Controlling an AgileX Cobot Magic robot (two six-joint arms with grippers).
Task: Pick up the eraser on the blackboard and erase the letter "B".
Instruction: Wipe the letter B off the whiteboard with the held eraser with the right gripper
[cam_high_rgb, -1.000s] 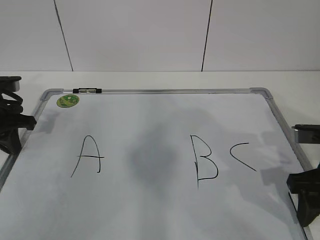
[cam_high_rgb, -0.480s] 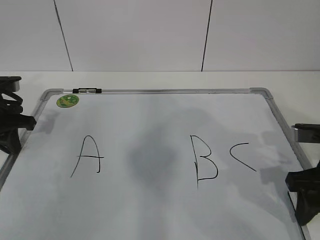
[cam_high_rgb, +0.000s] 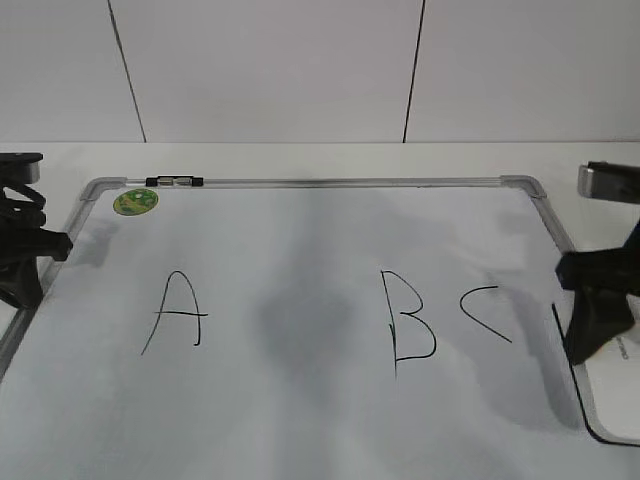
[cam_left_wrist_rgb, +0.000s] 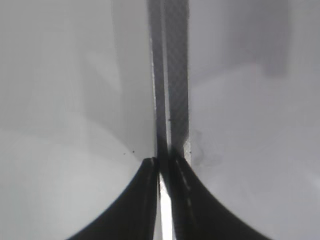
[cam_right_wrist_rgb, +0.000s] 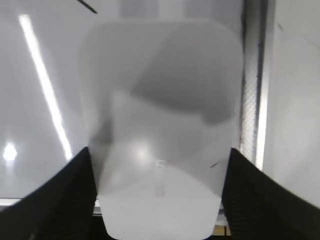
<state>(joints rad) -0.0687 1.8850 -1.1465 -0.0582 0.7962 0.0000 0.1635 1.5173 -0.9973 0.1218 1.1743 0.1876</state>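
Lying lengthwise along the blackboard's right frame, the eraser sits between the right gripper's spread jaws; the left gripper's jaws are closed together.

The left pincer sits low at the left side with its two fingers pressed together. The right pincer has its fingers wide apart.
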